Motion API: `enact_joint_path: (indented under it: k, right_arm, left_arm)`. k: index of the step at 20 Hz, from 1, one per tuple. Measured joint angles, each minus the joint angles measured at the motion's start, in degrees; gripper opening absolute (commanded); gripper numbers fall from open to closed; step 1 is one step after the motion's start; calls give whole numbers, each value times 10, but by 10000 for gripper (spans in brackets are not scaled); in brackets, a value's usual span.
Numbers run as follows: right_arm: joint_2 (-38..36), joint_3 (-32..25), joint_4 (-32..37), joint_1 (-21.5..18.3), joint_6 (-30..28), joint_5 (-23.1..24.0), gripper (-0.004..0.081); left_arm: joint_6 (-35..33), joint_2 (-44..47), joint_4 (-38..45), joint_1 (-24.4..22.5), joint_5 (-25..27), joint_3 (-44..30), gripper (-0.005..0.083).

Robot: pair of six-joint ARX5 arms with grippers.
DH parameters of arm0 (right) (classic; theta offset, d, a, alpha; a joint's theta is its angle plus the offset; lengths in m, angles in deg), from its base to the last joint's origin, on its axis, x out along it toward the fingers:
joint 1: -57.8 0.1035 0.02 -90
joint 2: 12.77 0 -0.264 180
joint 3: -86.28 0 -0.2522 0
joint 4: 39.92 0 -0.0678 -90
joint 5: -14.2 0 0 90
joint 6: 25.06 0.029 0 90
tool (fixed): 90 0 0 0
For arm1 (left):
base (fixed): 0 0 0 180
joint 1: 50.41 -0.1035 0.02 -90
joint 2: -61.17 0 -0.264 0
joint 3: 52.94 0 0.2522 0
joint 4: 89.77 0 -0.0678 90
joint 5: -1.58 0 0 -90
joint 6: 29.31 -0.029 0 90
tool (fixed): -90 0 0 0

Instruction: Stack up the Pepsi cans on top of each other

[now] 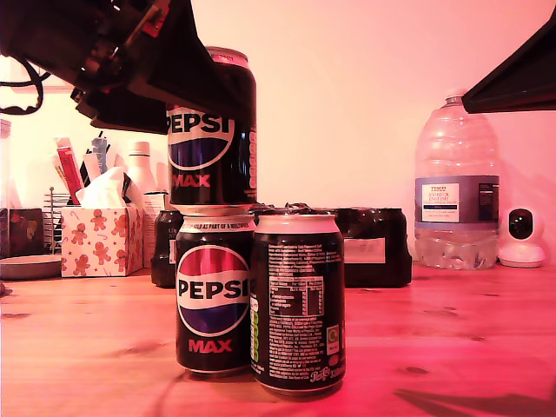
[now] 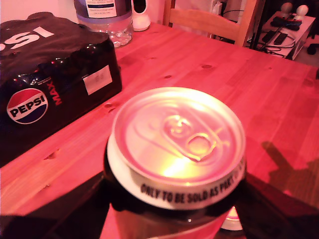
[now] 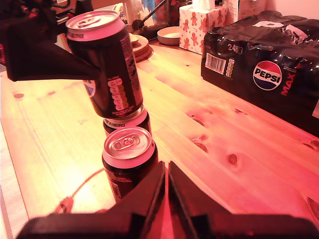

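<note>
**Three cans, one tier up: Pepsi tower at its second storey**

Three Pepsi cans stand close together on the desk (image 1: 452,330) as I run the rig from afar. At the exterior view's left, past a gingerbread-print tissue box (image 1: 100,239), my first claw (image 1: 208,100) comes in from above. It is clamped round the top can (image 1: 213,156), a finger on either side. The grip is high on the body, I judge, so the base stays free to meet the rim below.

That can sits on the bottom can (image 1: 213,295), logo over logo. It leans a little in the second wrist view, and I cannot tell whether it is fully seated.

Just beside the pair, toward the exterior view's right, the third can (image 1: 298,304) waits with its small print facing out, touching or nearly touching the bottom can.

Behind them lies the shrink-wrapped multipack (image 1: 373,248). Further right is a big water bottle (image 1: 456,191).

My second claw (image 3: 167,184) hangs back with its fingers pressed together on nothing. It is aimed at the third can, probably held clear until the stack is steady. Letting go too early could topple the top can.
</note>
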Motion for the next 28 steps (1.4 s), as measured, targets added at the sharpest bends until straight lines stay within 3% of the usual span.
enact_joint_path:
  k: [6,17,25,28]
  right_arm:
    - [0,0,0,0,0,0,-13]
    - [0,0,0,0,0,0,-13]
    - [0,0,0,0,0,0,-13]
    - [0,0,0,0,0,0,-13]
  left_arm:
    - [0,-10,3,-23,-17,4,367]
    - [13,-14,2,-24,-48,5,371]
    - [13,-14,-12,-23,-38,9,380]
    - [13,-14,-12,-23,-38,9,442]
